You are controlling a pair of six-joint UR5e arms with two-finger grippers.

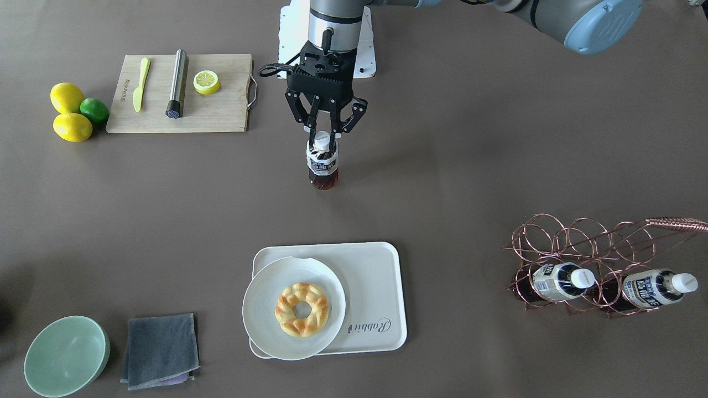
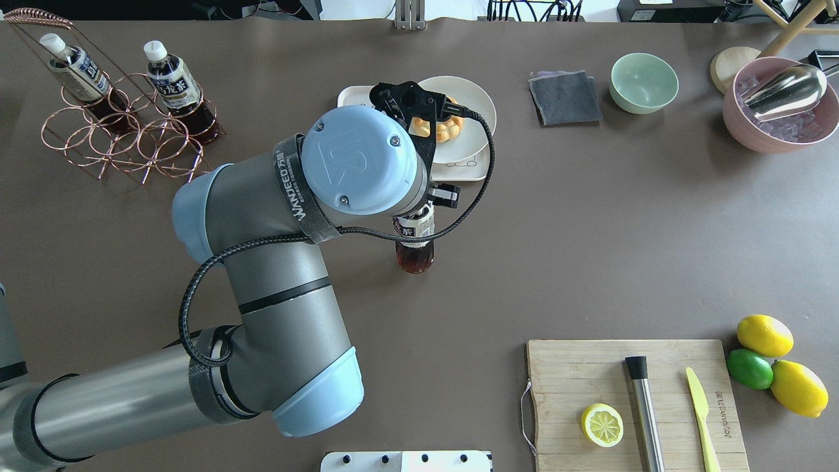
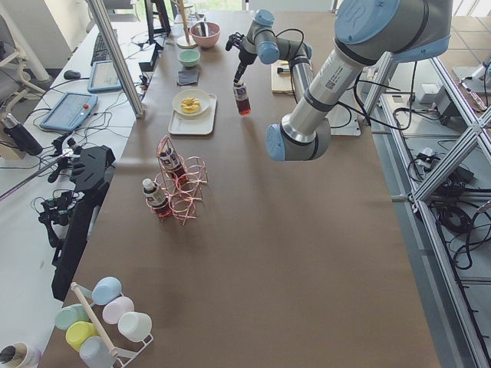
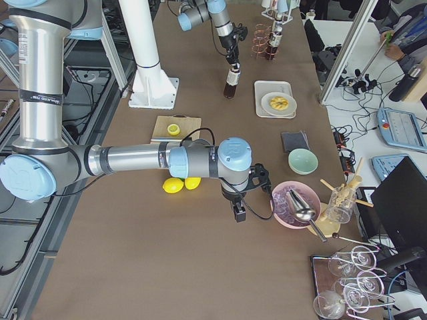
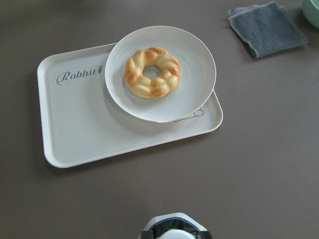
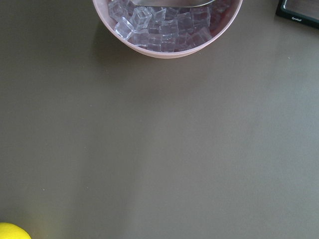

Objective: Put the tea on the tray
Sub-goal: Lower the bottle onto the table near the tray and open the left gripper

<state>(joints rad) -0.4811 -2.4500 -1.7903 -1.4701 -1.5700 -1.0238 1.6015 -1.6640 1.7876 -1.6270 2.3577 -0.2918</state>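
At mid-table, grasps the tea [image 1: 323, 163] by its white cap with the left gripper [image 1: 323, 134], clenched on it at a slant from above. Holds it upright, dark drink low, label toward the front camera. Cannot tell whether its base rests on the table [image 1: 470, 182] or hangs just clear. Not yet on the tray [image 1: 376, 276]: well apart from it, roughly between it and the board [image 1: 221, 110]. From the left wrist, looks past the cap straight onto the tray.

On the tray, toward the cloth [image 1: 160, 348] side, a plate [image 1: 257, 309] with a ring pastry [image 1: 318, 309], overhanging the rim; bare on the half with the "Rabbit" script. Off toward the robot's left, a wire rack [image 1: 604, 260] with two more bottles [image 1: 558, 281] slanted in its rings. Just beside the cloth, a green bowl [image 1: 66, 354].

Near the table's right end, hovers with the right gripper [image 4: 239, 212] well above bare table, just beside the ice bowl [image 4: 293, 203] and near the lemons [image 4: 175, 185]. Shown only from the side camera, so cannot tell whether released or clenched. From the right wrist, takes in the ice bowl's rim, bare table and a lemon's edge
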